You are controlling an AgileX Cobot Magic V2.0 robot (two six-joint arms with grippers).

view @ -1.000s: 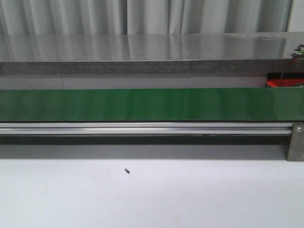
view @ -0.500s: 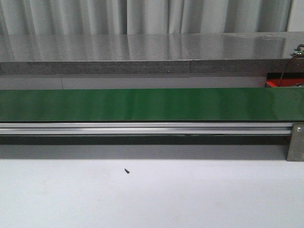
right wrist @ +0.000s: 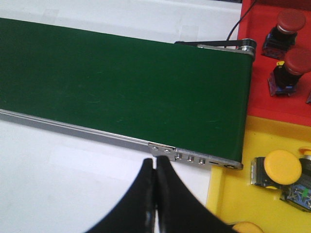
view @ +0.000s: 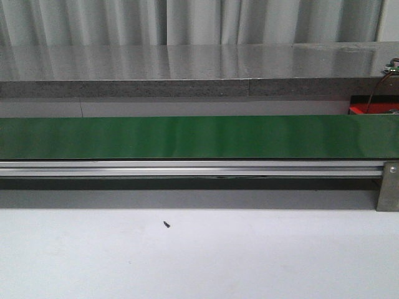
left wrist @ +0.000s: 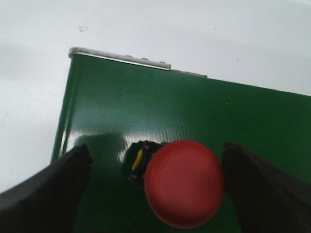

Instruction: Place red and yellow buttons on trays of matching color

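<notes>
A red button (left wrist: 184, 183) with a black and yellow base lies on the green belt (left wrist: 146, 102) near the belt's end. My left gripper (left wrist: 156, 148) is open, with one finger on each side of the button and not touching it. My right gripper (right wrist: 155, 162) is shut on nothing and hangs over the white table beside the belt's other end. Past that end lie the red tray (right wrist: 291, 104), holding two red buttons (right wrist: 290, 19), and the yellow tray (right wrist: 233, 194), holding yellow buttons (right wrist: 283, 166). Neither gripper shows in the front view.
In the front view the green belt (view: 199, 137) runs across with an aluminium rail (view: 187, 167) along its near side. A corner of the red tray (view: 368, 109) shows at the far right. A small dark speck (view: 167, 223) lies on the white table.
</notes>
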